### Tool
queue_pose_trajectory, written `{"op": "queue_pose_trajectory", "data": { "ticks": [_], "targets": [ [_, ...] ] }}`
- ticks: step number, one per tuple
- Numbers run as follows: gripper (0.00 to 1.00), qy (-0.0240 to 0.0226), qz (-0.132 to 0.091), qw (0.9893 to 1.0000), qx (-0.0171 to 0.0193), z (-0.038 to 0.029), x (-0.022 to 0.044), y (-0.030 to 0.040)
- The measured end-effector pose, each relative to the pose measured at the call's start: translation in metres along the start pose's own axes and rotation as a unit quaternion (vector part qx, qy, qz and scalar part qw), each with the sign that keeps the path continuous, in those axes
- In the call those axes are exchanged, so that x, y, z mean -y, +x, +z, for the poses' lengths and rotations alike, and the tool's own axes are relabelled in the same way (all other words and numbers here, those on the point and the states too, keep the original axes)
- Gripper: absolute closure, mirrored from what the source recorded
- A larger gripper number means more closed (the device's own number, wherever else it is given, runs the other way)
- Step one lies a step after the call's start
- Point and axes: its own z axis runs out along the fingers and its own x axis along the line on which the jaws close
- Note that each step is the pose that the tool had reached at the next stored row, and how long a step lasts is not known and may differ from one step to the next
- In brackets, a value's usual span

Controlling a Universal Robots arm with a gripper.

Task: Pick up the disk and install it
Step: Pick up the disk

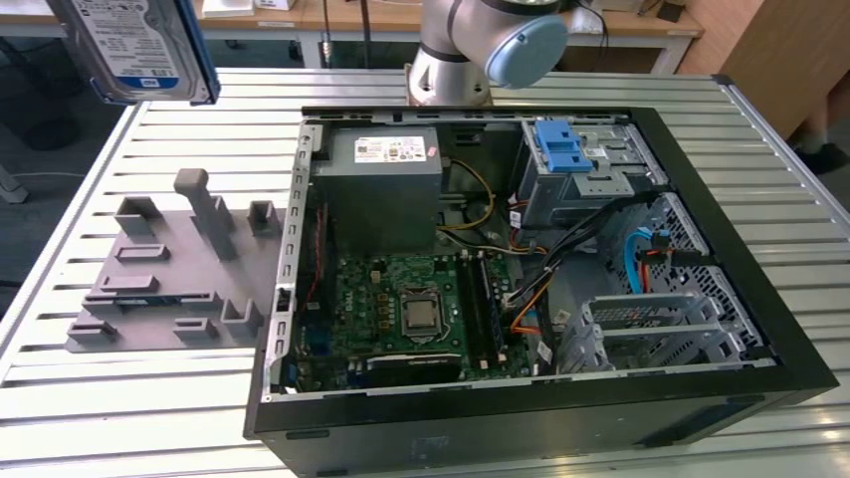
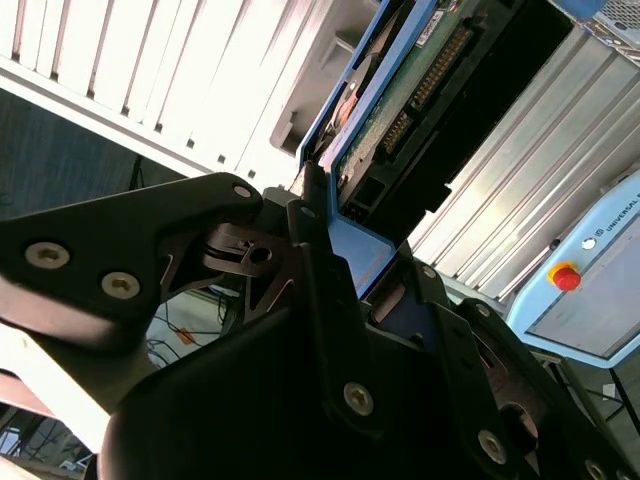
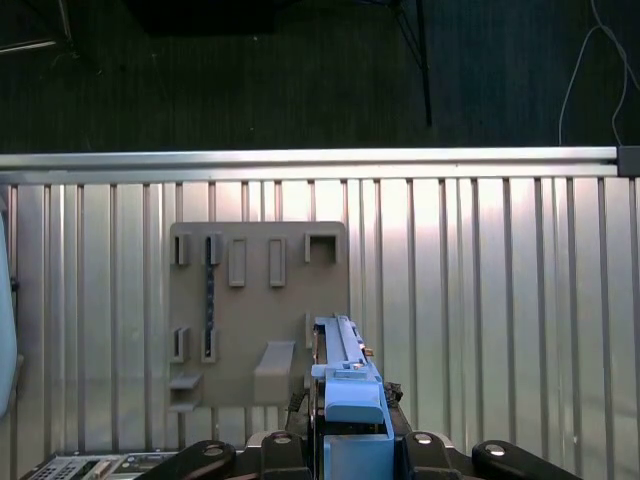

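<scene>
tool (image 2: 350, 245) pinches the disk (image 1: 139, 45) edgewise, high above the table (image 1: 133, 418), clear of the case (image 1: 743, 249).

Grey arm (image 1: 485, 45) bent high, black fingers (image 2: 318, 270) clamped tight on the disk (image 2: 400, 110) edge.

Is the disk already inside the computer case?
No: in the exterior view the disk hangs in the air at the exterior view's upper left, well outside the open case.

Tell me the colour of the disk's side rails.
Blue; the first wrist view shows it best, along the edge of the disk.
</scene>
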Motion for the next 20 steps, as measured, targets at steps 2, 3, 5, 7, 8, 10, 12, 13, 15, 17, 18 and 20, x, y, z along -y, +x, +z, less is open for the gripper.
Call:
{"op": "queue_pose_trajectory", "data": {
  "ticks": [2, 3, 5, 7, 8, 10, 12, 13, 15, 17, 18, 20],
  "targets": [
    [0.64, 0.0, 0.0, 1.0, 0.0, 0.0, 0.001, 0.0],
    [0.64, 0.0, 0.0, 1.0, 0.0, 0.0, 0.0016, -0.0001],
    [0.64, 0.0, 0.0, 1.0, 0.0, 0.0, 0.0026, -0.0001],
    [0.64, 0.0, 0.0, 1.0, 0.0, 0.0, 0.0036, -0.0001],
    [0.64, 0.0, 0.0, 1.0, 0.0, 0.0, 0.0041, -0.0001],
    [0.64, 0.0, 0.0, 1.0, 0.0, -0.0001, 0.005, -0.0002],
    [0.64, 0.0, 0.0, 1.0, 0.0, -0.0001, 0.0061, -0.0002],
    [0.64, 0.0, 0.0, 1.0, 0.0, -0.0001, 0.0066, -0.0002],
    [0.64, 0.0, 0.0, 1.0, 0.0, -0.0001, 0.0076, -0.0002],
    [0.64, 0.0, 0.0, 1.0, 0.0, -0.0001, 0.0086, -0.0003],
    [0.64, 0.0, 0.0, 1.0, 0.0, -0.0001, 0.0091, -0.0003],
    [0.64, 0.0, 0.0, 1.0, 0.0, -0.0001, 0.0101, -0.0003]
  ]
}}
